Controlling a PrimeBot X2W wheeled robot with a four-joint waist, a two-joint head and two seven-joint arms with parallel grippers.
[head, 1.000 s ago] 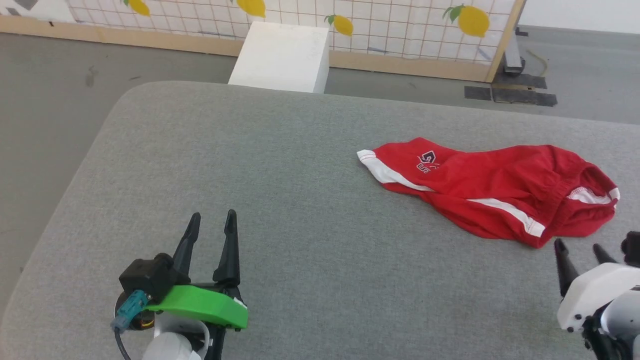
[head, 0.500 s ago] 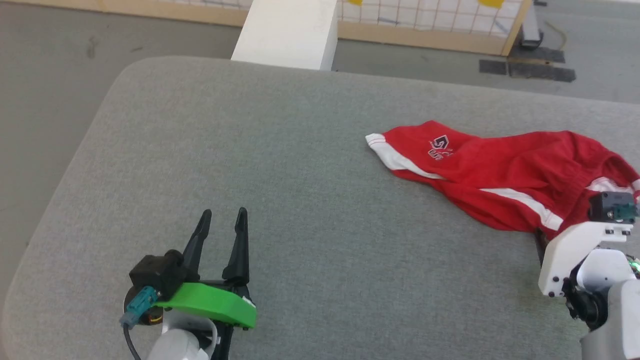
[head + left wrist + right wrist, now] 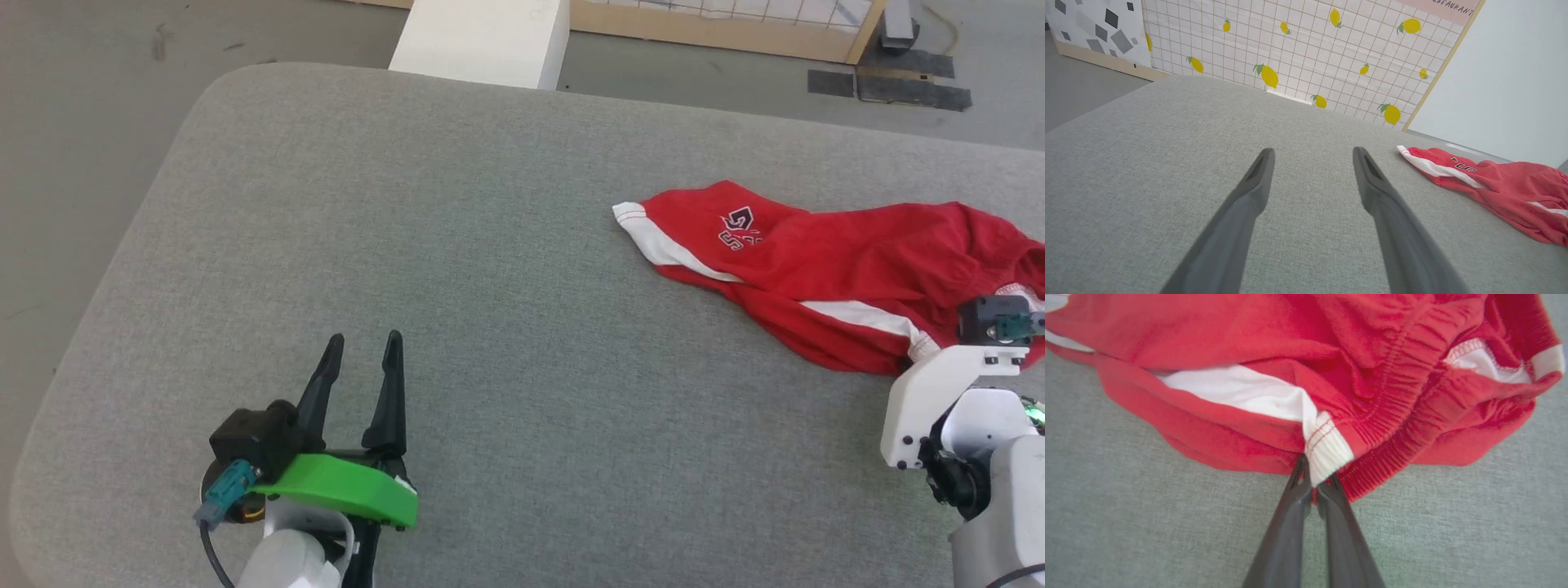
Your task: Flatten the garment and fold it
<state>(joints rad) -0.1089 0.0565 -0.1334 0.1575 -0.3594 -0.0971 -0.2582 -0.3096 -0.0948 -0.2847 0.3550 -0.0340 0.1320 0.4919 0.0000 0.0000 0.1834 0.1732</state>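
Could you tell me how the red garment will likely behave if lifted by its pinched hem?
Probably floppy: the garment lies rumpled in soft folds, so it should drape from the right gripper. Likely light too: the fabric looks thin.

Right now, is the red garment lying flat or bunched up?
Bunched, not flat: the garment lies rumpled on the table, layers overlapping and waistband puckered, the right claw shut on its white trim.
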